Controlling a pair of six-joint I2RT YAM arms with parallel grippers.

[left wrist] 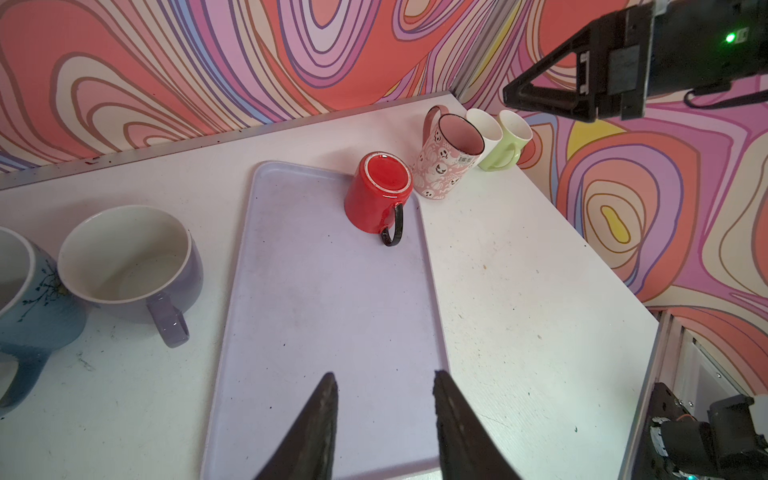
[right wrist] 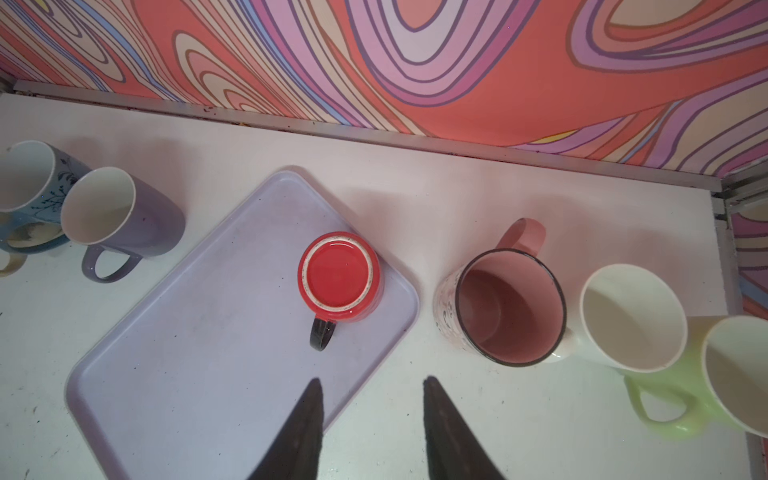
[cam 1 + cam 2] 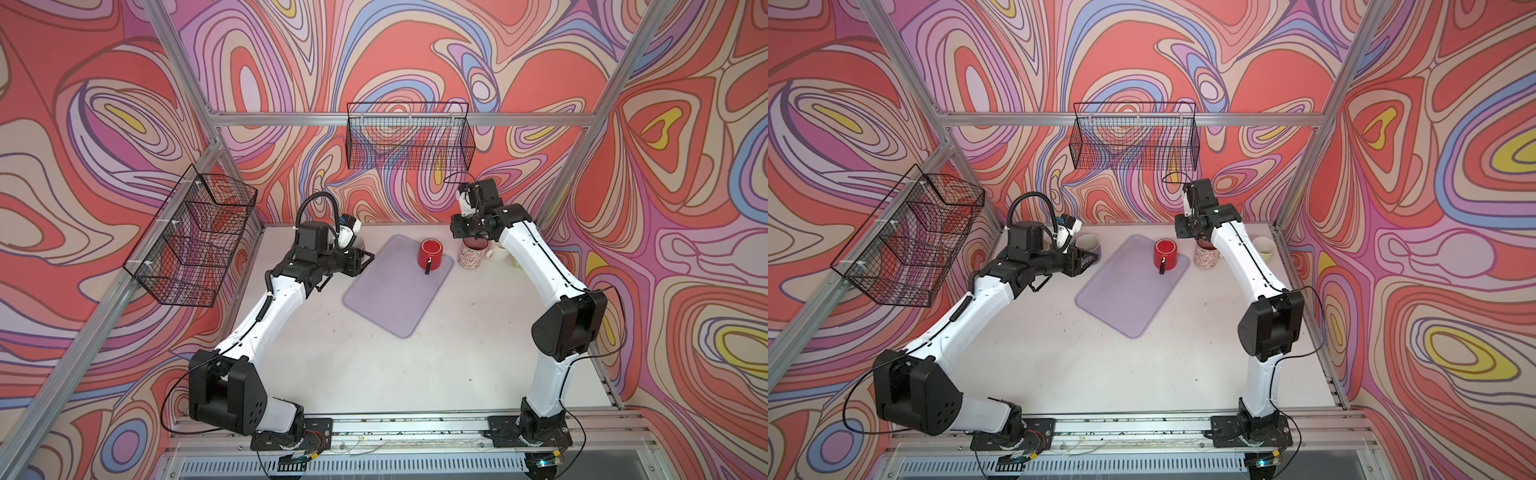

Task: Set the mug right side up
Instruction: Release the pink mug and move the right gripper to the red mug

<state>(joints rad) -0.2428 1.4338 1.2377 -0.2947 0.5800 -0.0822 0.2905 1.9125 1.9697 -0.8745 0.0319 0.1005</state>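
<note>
- In both top views the red mug (image 3: 430, 254) stands upside down, base up, on the far right corner of the lavender tray (image 3: 386, 307). Its black handle (image 3: 428, 268) points toward the robot's side. The left arm (image 3: 270, 307) waits at the tray's left edge. The right arm (image 3: 536, 266) hangs above the pink mug (image 3: 471, 254), which stands just beside the tray.
- In the left wrist view the left gripper (image 1: 382, 376) is released. Its jaws stand apart over the near part of the tray with nothing between them, and the red mug (image 1: 376, 195) is well apart from them.
- In the right wrist view the right gripper (image 2: 371, 380) is released and empty too, jaws apart above the tray's edge. The red mug (image 2: 338, 278) is near, its base faces the camera, and the handle is turned toward the jaws.
- The step in hand seems to be the approach, as the mug is not yet grasped. The next move probably calls for the nearer right gripper to descend, close on the mug, lift it and rotate it without hitting the pink mug.
</note>
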